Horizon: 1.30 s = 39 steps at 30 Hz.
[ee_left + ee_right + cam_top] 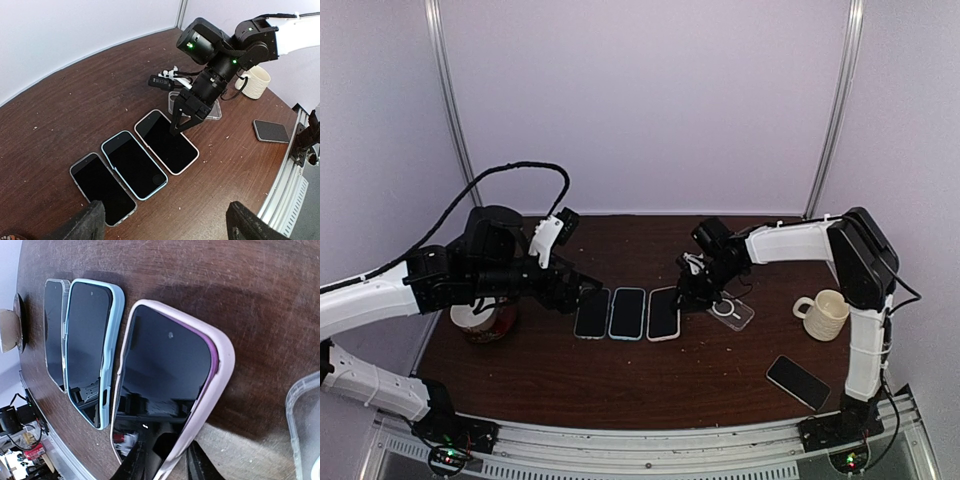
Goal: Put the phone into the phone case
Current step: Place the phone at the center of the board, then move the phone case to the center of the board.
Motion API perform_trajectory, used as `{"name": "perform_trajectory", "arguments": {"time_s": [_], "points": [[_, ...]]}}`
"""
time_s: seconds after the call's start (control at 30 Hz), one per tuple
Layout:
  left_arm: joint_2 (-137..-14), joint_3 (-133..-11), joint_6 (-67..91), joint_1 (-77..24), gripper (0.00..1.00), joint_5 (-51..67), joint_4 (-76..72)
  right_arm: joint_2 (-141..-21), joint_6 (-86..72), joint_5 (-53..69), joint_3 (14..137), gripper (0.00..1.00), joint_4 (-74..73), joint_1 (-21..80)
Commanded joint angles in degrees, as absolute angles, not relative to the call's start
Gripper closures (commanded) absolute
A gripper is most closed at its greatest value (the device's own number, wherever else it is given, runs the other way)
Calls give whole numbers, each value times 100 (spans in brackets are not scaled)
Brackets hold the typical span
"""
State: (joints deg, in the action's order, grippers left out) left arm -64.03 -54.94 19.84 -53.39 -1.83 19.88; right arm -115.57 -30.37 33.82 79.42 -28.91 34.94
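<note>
Pink phone [165,380]: closest thing in the right wrist view. It has flat black glass, shiny like a mirror, in a smooth pale pink case with round corners. It lies face up, last on the right in a row of three.
Blue phone [87,345]: middle of the row. It has black glass in a light blue case, just beside the pink one.
Grey phone [52,325]: left end of the row. It has black glass with a thin grey rim.
Right hand [181,126]: black, with two thin fingers pointing down at the right long side of the pink phone. The fingers are a little apart and the case rim sits between them. I cannot tell if they pinch it or have let go.
Left hand [167,220]: two dark fingers spread wide, holding nothing, up over the bench near the grey phone.
Clear case [306,425]: see-through plastic with round corners and a white ring in the middle. It lies flat just to the right of the pink phone.
Bare phone [798,381]: a dark flat slab with a thin grey edge. It lies by itself near the front right of the bench, well apart from the clear case.
Mug [823,314]: cream, round, with a handle. It stands upright to the right of the clear case.
Bench [650,385]: dark brown wood with pale specks and scratches.
</note>
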Motion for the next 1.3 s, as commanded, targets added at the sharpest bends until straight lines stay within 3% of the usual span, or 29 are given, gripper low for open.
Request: {"name": "perform_trajectory", "arguments": {"time_s": [0.0, 0.23, 0.3, 0.43, 0.57, 0.77, 0.97, 1.17, 1.27], "points": [[-6386, -5458, 1942, -5275, 12, -166, 1876, -11682, -2898, 3296, 8126, 68, -2881, 3472], [-6395, -5440, 1942, -5257, 12, -150, 1868, -11689, -2709, 3211, 8393, 60, -3220, 3487], [-6383, -5440, 1934, -5265, 12, -146, 1875, -11503, -2510, 2928, 8534, 46, -3598, 3516], [-6406, -5432, 1908, -5262, 6, -118, 1862, -11020, -1882, 1919, 8895, 30, -4840, 3594], [-6434, -5432, 1914, -5245, 3, -50, 1834, -10969, -1518, 505, 8938, 4, -5871, 3589], [-6477, -5429, 1916, -5246, 2, -8, 1834, -11554, -888, 131, 9172, 1, -6644, 3577], [-6467, -5440, 1883, -5244, 2, -10, 1889, -12035, -643, 541, 9362, 21, -6620, 3540], [-6518, -5449, 1882, -5247, 2, 0, 1890, -12236, -607, 755, 9441, 65, -6596, 3461], [-6508, -5441, 1881, -5243, 2, 0, 1897, -12184, -658, 831, 9386, 92, -6566, 3463]]}}
